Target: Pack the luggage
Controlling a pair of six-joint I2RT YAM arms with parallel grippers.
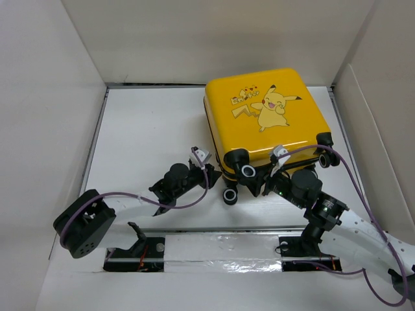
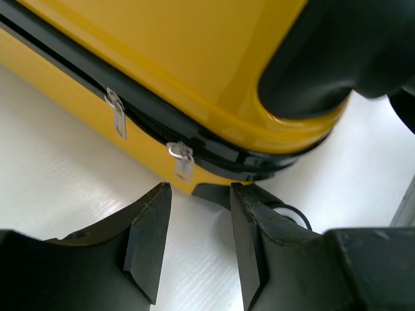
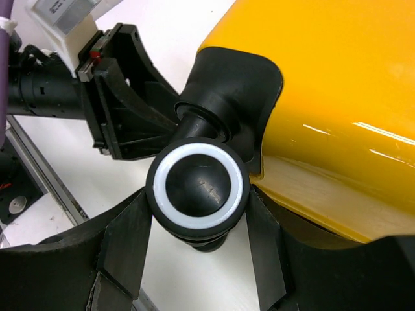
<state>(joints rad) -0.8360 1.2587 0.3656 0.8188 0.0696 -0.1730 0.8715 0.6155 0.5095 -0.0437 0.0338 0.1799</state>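
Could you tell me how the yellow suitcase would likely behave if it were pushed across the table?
The suitcase lies flat, wheel sideways, so it probably slides rather than rolls. Its glossy shell looks stiff and likely slippery to pinch.

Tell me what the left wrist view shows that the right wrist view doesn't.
Only the left wrist: the black zipper with two metal pulls. Only the right wrist: a white-ringed wheel seen face-on, held by the right end effector. Both: the luggage with its yellow shell, and the white table.
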